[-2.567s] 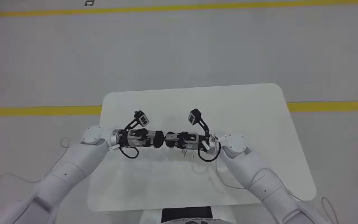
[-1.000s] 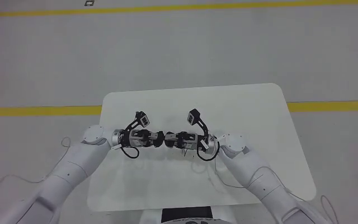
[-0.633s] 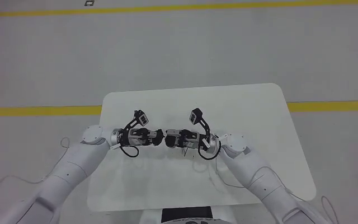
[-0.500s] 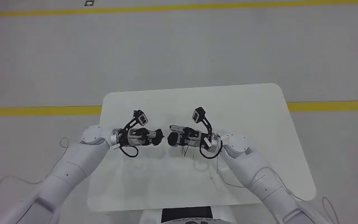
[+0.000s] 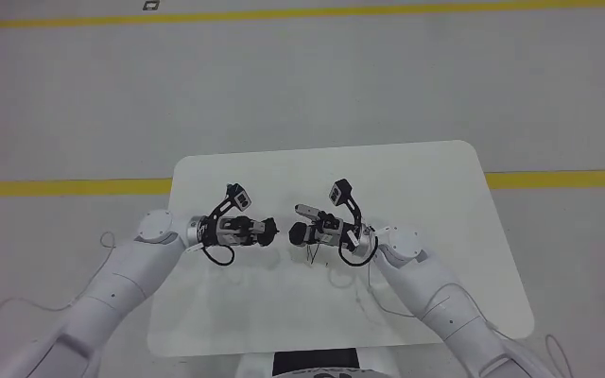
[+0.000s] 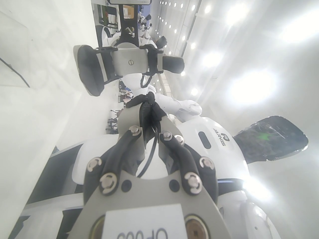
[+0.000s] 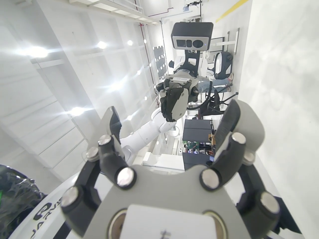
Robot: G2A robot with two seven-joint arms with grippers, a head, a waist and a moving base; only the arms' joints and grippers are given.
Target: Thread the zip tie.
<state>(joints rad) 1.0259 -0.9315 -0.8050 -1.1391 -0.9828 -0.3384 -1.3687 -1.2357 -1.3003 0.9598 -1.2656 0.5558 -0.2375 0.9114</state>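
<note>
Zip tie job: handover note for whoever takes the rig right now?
Left gripper: jaws shut on the black zip tie, held over the table.
Right gripper: jaws open, empty, facing the left one across a small gap.
Done: cannot tell whether the tail is through the head, because the left jaws hide it.
Left: check the threading. If it is not through, probably regrip the free end with the right and feed it.

The desk [image 5: 425, 189] was a white rectangular top with rounded corners. It stood on a pale grey floor [image 5: 302, 85] marked with yellow lines [image 5: 85, 187].
</note>
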